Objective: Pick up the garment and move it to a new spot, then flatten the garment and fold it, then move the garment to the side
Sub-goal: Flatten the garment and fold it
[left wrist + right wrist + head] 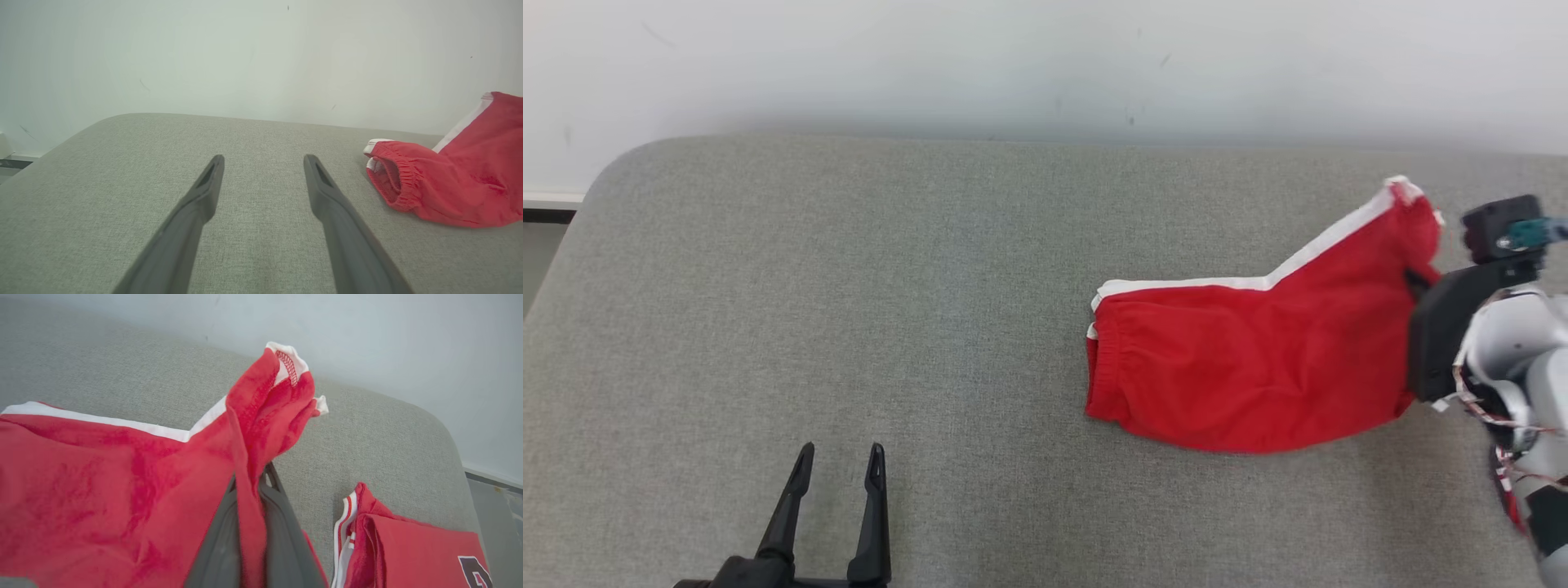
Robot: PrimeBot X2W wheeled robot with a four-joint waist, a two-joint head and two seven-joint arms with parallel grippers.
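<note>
Red shorts (1241,367), one pair: lying on the right half of the surface (849,286), leg end pinched up by the clenched right pincer (251,479), left pincer (841,457) spread idle (seemingly still being folded; side move not begun).

Right fingers (282,522), tips beneath red garment (102,477)

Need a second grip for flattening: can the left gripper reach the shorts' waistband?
Probably yes: the left gripper is open, and only bare grey cushion lies between it and the waistband of the red shorts.

Red white-striped garment (1241,367), flat, one corner lifted
</note>
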